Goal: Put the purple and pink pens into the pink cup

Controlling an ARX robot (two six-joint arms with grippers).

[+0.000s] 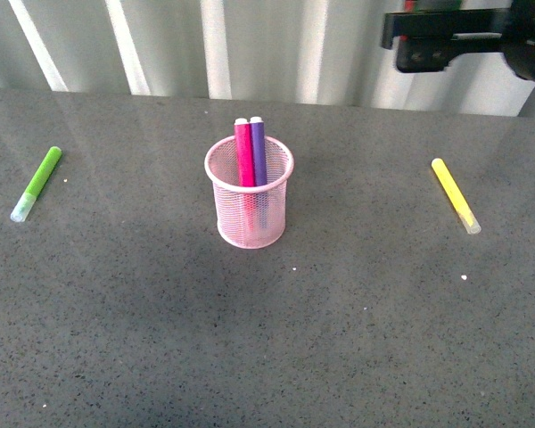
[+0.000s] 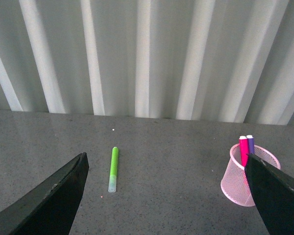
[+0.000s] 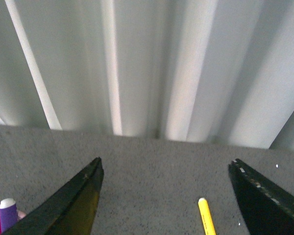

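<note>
Pink wire-mesh cup [image 1: 249, 210], speckled matt table [image 1: 357, 339]

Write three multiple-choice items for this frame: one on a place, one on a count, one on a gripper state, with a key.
1. Where are the purple and pink pens?
A. Lying beside the green marker
B. Standing in the pink cup
C. Held in a gripper

2. How many markers lie on the table outside the cup?
A. None
B. Two
C. Four

3. How do the jaws of the left gripper and right gripper stand?
A. Both spread wide, holding nothing
B. Both shut on a pen
C. One shut on the cup's rim

Key: 1 B, both pens stand side by side inside the mesh, tips above the rim. 2 B, the green marker lies on the robot's left and the yellow marker on its right. 3 A, each wrist view shows bare table between widely parted fingers.
</note>
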